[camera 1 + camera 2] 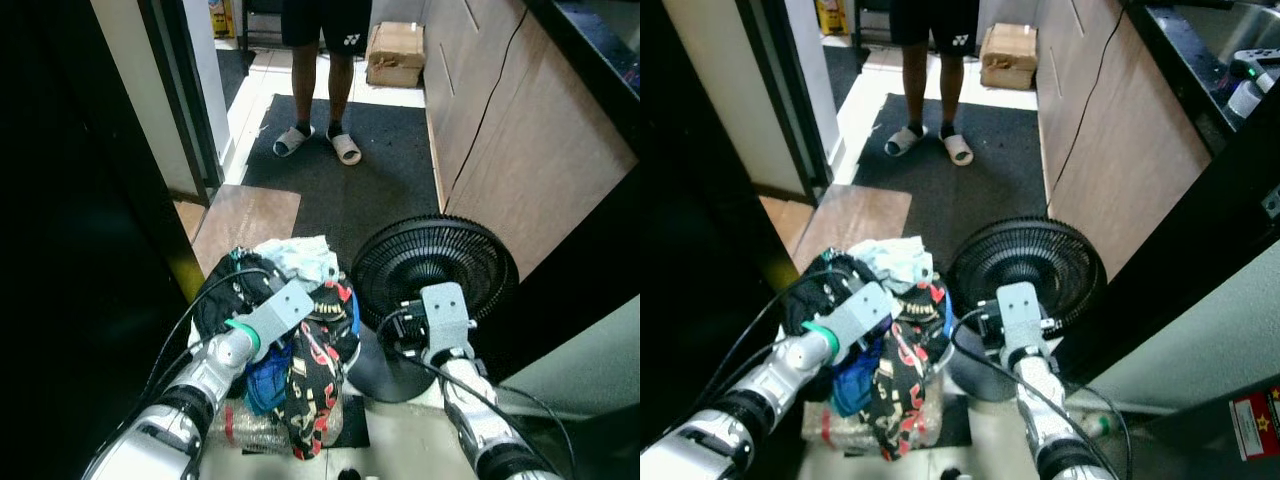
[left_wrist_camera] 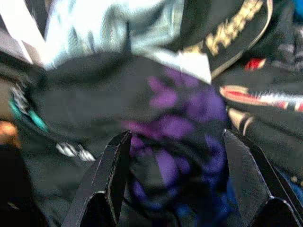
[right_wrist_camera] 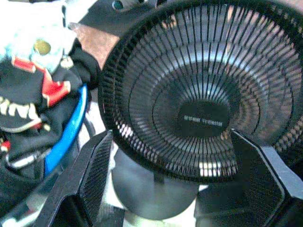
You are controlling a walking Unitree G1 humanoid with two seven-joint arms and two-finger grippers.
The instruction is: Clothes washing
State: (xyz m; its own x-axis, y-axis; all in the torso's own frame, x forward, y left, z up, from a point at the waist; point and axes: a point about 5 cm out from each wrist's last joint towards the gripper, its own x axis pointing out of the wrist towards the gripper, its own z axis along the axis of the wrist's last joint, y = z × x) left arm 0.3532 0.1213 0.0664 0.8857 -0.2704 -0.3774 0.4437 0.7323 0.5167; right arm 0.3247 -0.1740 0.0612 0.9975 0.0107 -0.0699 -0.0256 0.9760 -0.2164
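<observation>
The left gripper (image 2: 173,182) hangs just over the heap of mixed clothes (image 1: 300,340), its two long black fingers (image 2: 111,170) spread wide apart with a black garment printed with purple flowers (image 2: 175,127) between and beneath them; the blurred wrist view does not settle whether the tips touch the cloth. Around that garment lie a pale mint-white crumpled cloth (image 1: 300,255) at the top of the heap, a black piece with red and cream lettering (image 1: 315,380) draped down the front, and a bright blue fabric (image 1: 268,385) under the left wrist. The heap rests on a clear plastic-wrapped bundle (image 1: 245,425) on the pale floor, just beside the fan's base.

The right gripper (image 3: 173,182) is also spread, holding nothing, its fingers (image 3: 92,175) framing the round black grille of a floor fan (image 3: 203,90). From the head camera, the right wrist sits in front of the black floor fan (image 1: 435,265), which stands on a round dark base (image 1: 375,375) against a brown wooden cabinet front (image 1: 500,130) with a dark countertop (image 1: 590,50).

Further off, a dark grey floor mat (image 1: 350,170) runs along the cabinet, and a person's legs in black shorts and grey slide sandals (image 1: 320,100) stand on its far end. A brown cardboard box (image 1: 395,55) sits behind them, and a wood-toned floor panel (image 1: 245,220) lies by a dark door frame (image 1: 180,100).
</observation>
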